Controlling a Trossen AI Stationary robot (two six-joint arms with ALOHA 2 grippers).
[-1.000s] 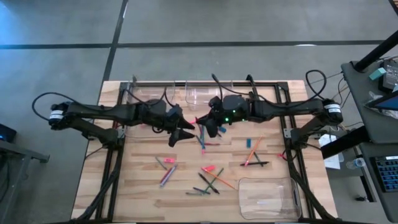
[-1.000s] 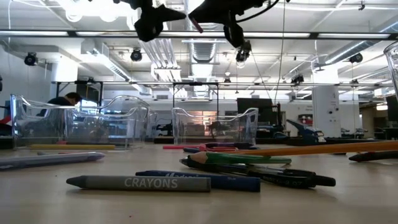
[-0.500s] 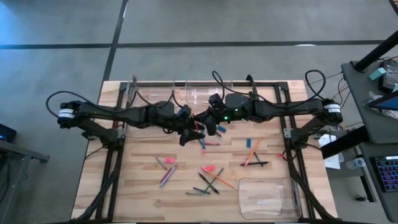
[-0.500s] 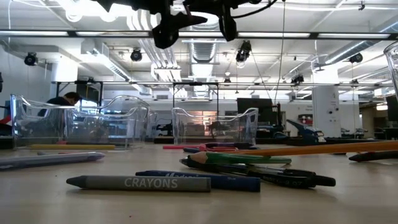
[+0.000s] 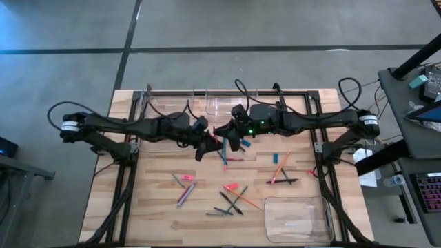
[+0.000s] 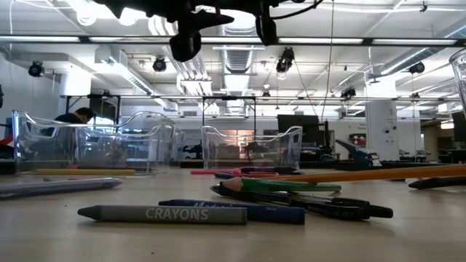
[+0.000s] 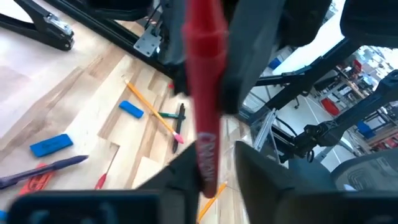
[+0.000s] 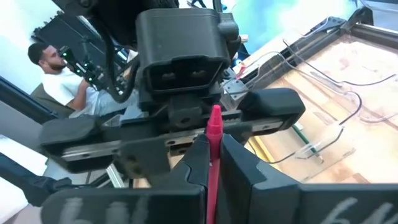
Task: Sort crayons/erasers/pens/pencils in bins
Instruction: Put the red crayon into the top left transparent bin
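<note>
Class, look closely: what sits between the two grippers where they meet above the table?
A red crayon spans the left gripper and right gripper, clearest in both wrist views.

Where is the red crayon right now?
The red crayon is up in the air over the middle of the table, between the left gripper and the right gripper, with the right fingers closed on it and the left fingers still closing around it.

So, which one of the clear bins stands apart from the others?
The bin at the table's near right corner; the others line the far edge behind the arms.
</note>
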